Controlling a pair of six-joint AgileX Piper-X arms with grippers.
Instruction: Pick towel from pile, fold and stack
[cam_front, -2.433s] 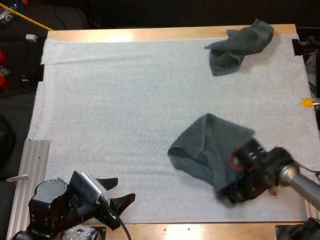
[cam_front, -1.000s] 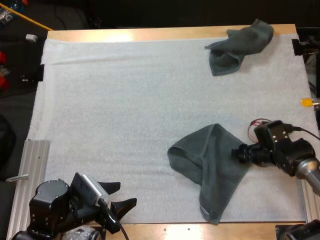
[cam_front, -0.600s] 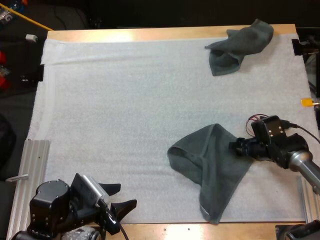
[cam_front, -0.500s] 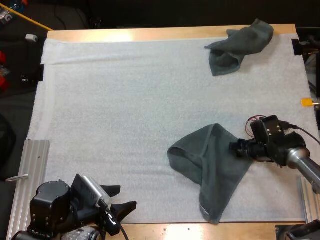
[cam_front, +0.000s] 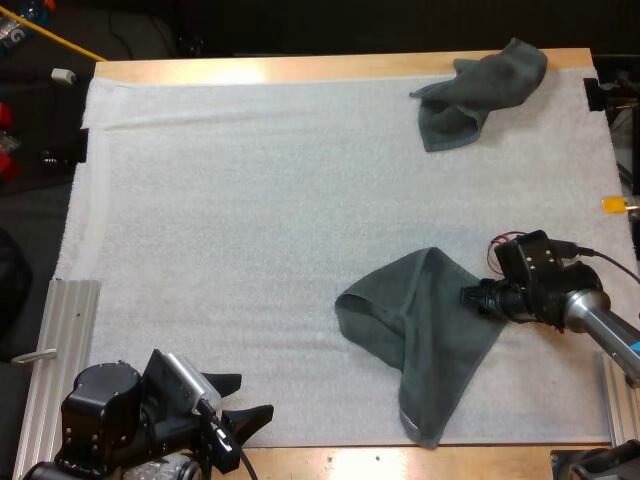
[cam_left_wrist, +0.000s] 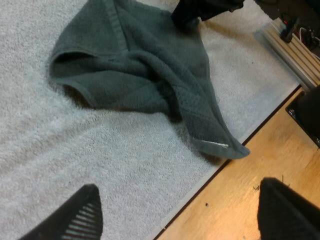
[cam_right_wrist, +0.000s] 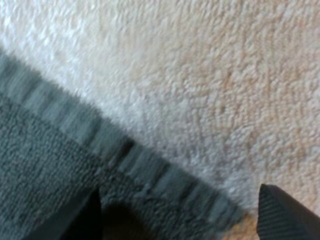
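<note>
Obs: my right gripper (cam_front: 470, 296) is released, fingers (cam_right_wrist: 80, 222) spread astride the towel (cam_front: 415, 330) hem beneath it. My left gripper (cam_front: 250, 400) is likewise released; towel lies ahead, untouched.

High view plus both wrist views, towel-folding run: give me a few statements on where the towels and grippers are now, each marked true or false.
1. A crumpled towel lies near the far right corner of the white mat. True.
2. The right gripper holds the near towel up off the mat. False: its fingers stand apart at the towel's right edge, and the towel lies on the mat.
3. The left gripper is open and holds nothing. True.
4. The near towel is folded into a neat square. False: it lies unevenly, with one corner at the mat's near edge.
</note>
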